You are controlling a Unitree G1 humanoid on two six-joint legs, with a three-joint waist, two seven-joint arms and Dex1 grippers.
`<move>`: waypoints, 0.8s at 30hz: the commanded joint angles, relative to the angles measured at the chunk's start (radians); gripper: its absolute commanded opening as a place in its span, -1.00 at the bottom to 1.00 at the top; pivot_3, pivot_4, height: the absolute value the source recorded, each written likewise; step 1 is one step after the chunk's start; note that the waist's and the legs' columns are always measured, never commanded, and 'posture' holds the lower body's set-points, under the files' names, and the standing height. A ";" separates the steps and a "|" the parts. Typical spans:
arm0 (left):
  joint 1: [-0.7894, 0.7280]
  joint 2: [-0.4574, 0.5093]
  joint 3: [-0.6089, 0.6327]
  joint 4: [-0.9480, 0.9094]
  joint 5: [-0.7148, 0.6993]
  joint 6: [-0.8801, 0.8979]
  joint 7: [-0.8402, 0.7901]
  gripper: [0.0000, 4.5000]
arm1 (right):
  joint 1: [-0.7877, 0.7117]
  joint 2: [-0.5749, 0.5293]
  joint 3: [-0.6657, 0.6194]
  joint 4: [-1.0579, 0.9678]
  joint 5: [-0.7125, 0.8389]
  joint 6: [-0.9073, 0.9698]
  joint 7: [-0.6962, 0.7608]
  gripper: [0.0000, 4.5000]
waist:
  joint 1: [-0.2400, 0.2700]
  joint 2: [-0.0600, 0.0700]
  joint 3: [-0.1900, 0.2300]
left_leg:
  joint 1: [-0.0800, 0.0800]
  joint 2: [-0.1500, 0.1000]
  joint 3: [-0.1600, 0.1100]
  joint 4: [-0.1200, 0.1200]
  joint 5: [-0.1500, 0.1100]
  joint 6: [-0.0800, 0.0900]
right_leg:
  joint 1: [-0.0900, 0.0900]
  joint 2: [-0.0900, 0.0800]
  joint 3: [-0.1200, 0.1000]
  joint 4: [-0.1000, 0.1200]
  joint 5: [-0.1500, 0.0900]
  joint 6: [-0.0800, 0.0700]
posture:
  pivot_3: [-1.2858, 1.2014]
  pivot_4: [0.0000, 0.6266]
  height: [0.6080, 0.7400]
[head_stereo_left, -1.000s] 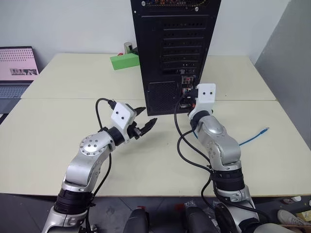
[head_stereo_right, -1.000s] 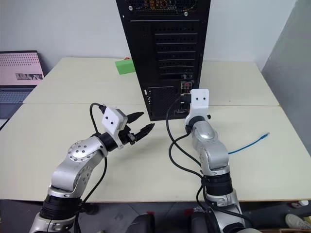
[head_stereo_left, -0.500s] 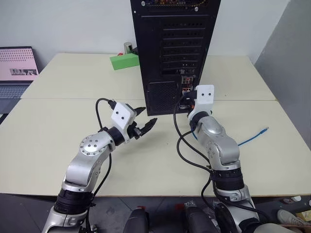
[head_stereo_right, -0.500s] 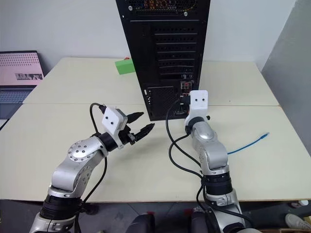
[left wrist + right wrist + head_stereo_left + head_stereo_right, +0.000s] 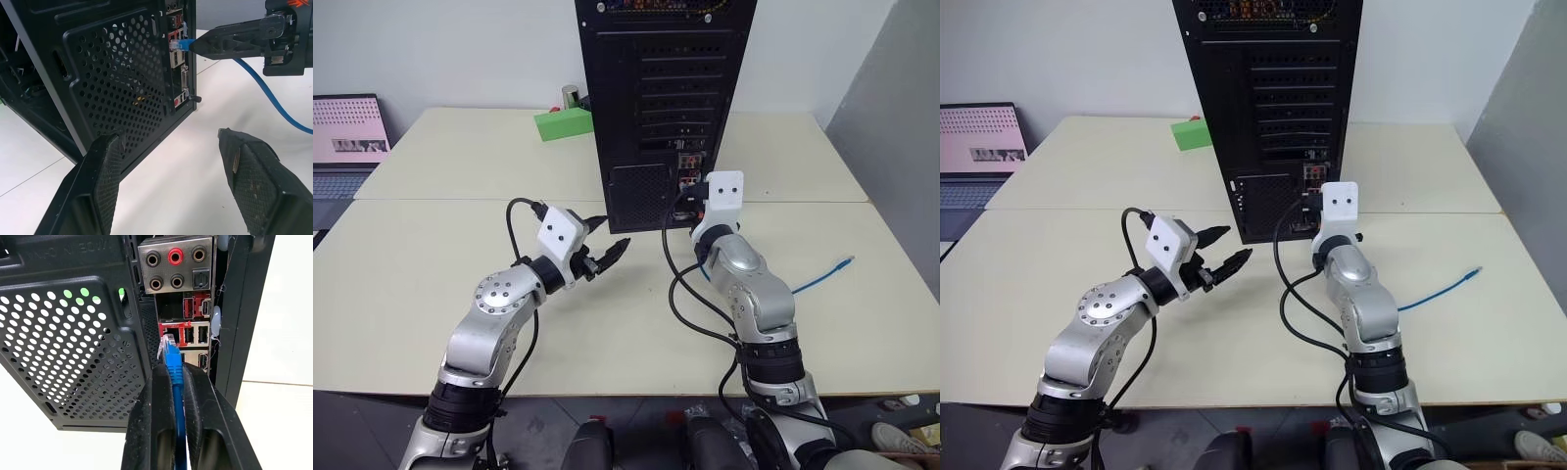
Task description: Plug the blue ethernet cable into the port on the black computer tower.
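Change over the last second: the right gripper has shifted slightly down and to the left between the earlier pictures and now — the left arm and the tower are found in the same places. The insertion is judged to be paused right at the port, or pressed so slowly that little shows.

Meaning for the task: the plug is judged to be at the mouth of the port but not yet proven seated; a short, straight push is what remains.

Blue ethernet cable [image 5: 174,367]: its clear plug is held up against the port strip [image 5: 193,335] on the rear of the black computer tower [image 5: 666,98], beside the red-framed sockets. Whether the plug tip is already inside cannot be told. The rest of the cord is trailed back over the table [image 5: 431,284], its free end [image 5: 847,262] left lying well apart to the right.

Right gripper [image 5: 177,382]: closed tight on the cable just behind the plug, the cord pinched between both fingers. The arm is stretched forward, the gripper held level and aimed at the lower rear of the tower.

Left gripper [image 5: 607,243]: held open and empty, its fingers [image 5: 105,176] spread. It is raised level above the table, pointed toward the tower's mesh vent [image 5: 122,93] — near it, not touching.

Risk: a slight tilt of the plug is judged enough to jam it against the socket's edge.
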 commanded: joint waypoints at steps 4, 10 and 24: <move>-0.008 -0.002 0.016 -0.043 0.005 -0.021 -0.004 0.43 | -0.012 -0.009 -0.011 -0.064 -0.007 -0.012 -0.009 -1.00 | 0.000 0.000 0.000 | 0.000 0.000 0.000 0.000 0.000 0.000 | 0.000 0.000 0.000 0.000 0.000 0.000 | 0.03 -0.52 1.00; -0.010 -0.003 0.013 -0.041 0.007 -0.022 -0.007 0.43 | -0.014 -0.011 -0.009 -0.061 -0.006 -0.014 -0.012 -1.00 | 0.000 0.000 0.000 | 0.000 0.000 0.000 0.000 0.000 0.000 | 0.000 0.000 0.000 0.000 0.000 0.000 | 0.03 -0.52 1.00; -0.010 -0.010 0.011 -0.036 0.013 -0.029 -0.008 0.43 | -0.022 -0.021 -0.003 -0.036 -0.029 -0.032 -0.022 -1.00 | 0.001 0.000 0.000 | -0.001 0.000 0.000 0.000 0.000 0.000 | -0.001 0.000 0.000 0.000 0.000 0.000 | 0.03 -0.52 1.00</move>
